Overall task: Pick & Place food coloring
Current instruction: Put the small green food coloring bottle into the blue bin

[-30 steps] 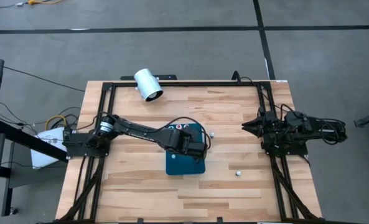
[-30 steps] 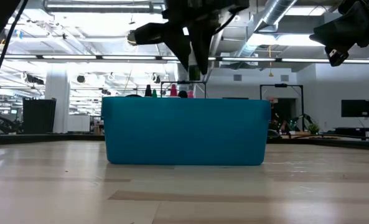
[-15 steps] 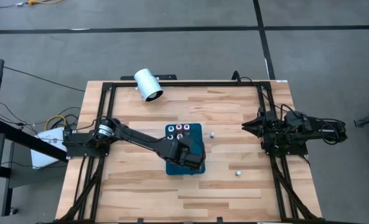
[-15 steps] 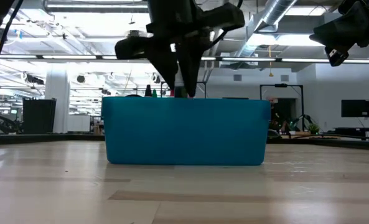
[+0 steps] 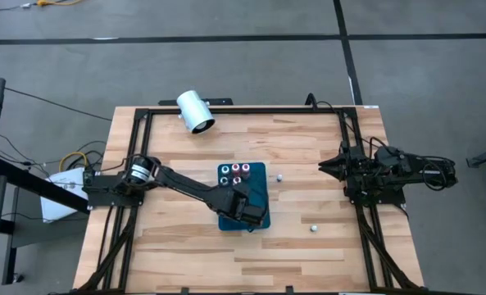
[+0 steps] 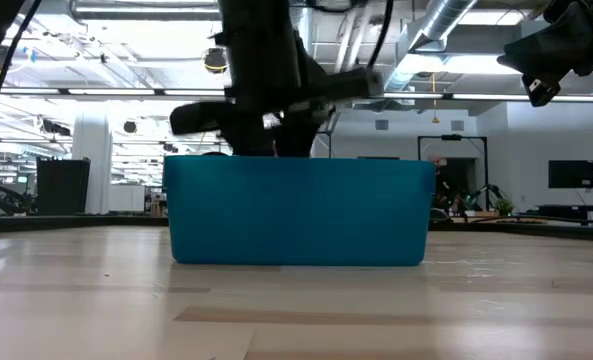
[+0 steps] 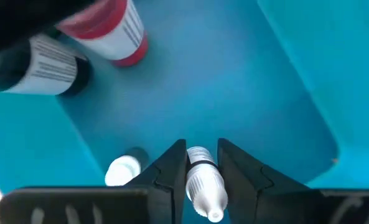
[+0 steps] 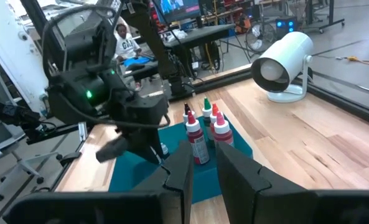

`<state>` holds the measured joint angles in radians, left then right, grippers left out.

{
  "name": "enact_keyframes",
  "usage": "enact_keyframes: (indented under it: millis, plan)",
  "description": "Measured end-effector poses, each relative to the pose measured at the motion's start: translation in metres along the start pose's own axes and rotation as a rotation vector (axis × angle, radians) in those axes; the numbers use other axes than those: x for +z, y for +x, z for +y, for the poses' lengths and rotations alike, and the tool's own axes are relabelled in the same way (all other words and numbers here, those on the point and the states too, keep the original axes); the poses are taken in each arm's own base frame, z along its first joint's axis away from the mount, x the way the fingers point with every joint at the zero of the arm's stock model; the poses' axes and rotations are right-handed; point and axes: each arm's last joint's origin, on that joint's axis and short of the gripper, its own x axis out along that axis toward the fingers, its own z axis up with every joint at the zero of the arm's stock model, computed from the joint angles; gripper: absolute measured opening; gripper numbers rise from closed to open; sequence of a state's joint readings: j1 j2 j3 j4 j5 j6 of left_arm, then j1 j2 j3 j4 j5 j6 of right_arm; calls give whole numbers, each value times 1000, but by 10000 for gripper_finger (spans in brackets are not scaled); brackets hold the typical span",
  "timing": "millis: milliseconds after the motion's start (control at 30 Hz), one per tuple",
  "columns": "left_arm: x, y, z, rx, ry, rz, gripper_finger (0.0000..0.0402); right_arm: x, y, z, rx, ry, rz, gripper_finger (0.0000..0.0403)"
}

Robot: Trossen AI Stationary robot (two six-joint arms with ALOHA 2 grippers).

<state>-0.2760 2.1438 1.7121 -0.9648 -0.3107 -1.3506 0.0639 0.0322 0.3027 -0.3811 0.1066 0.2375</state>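
Note:
A blue tray (image 5: 261, 185) lies mid-table. Several small food coloring bottles (image 5: 235, 171) with red and green tops stand at its far end (image 8: 200, 134). My left gripper (image 5: 248, 217) points down into the tray's near part and is shut on one small white bottle (image 7: 201, 177). Another white bottle top (image 7: 123, 169) shows right beside its fingers. In the low view the tray's wall (image 6: 296, 210) hides the fingertips. My right gripper (image 5: 324, 166) waits at the table's right edge, a narrow gap between its fingers (image 8: 203, 152) and nothing in it. My left gripper pinches the white bottle between its two fingers, on the body just below the white nozzle (image 7: 196, 163). The fingers come from above, pointing steeply down, and the bottle stands upright between them with its nozzle up. I cannot tell whether its base touches the tray floor.
A large white cylinder (image 5: 195, 111) lies at the table's far left edge. Two small white pieces lie on the bare wood right of the tray, one beside it (image 5: 279, 176) and one nearer the front (image 5: 314, 229). A dark frame runs round the table.
My left gripper has gone down and toward the table's near edge, from above the tray's middle into its near part behind the wall. It has rolled slightly. It stays shut on the white bottle, which has gone down with it.

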Motion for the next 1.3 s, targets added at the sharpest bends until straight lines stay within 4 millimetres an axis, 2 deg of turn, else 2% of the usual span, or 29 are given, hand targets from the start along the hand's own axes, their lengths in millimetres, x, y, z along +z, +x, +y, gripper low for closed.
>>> enact_keyframes:
  millis: [267, 1300]
  plan:
    - [-3, 29, -1, 51, 1, 45, 73, 0, 0, 0, 0, 0, 3, 60]
    - [6, 36, 3, 86, -12, 17, 73, 0, 0, 0, 0, 0, 3, 60]
